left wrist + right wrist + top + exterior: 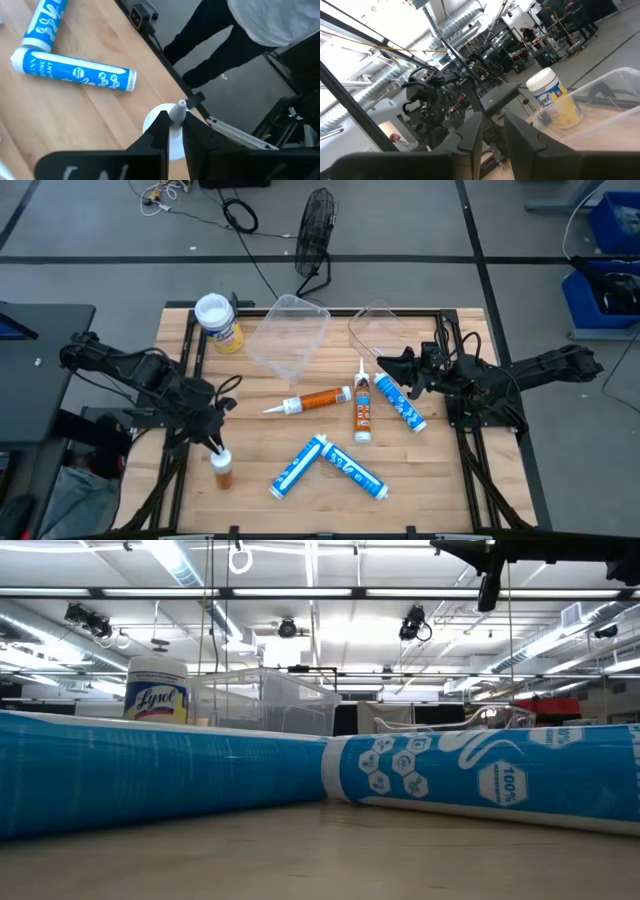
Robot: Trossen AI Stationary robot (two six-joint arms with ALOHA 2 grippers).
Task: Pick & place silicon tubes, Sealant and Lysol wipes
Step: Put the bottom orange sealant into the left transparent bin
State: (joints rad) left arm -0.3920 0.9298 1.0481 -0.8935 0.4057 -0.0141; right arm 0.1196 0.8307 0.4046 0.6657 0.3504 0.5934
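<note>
Your left gripper (215, 448) is clamped on the nozzle of an upright orange tube (221, 470) at the near-left edge. Right gripper (383, 364) hovers with fingers slightly apart. Wipes (219, 323) stand far-left.

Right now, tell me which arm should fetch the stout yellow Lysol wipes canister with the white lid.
Right, probably. The left gripper is shut on the orange tube's nozzle; the right gripper holds nothing, though the yellow canister stands on the left arm's side.
</note>
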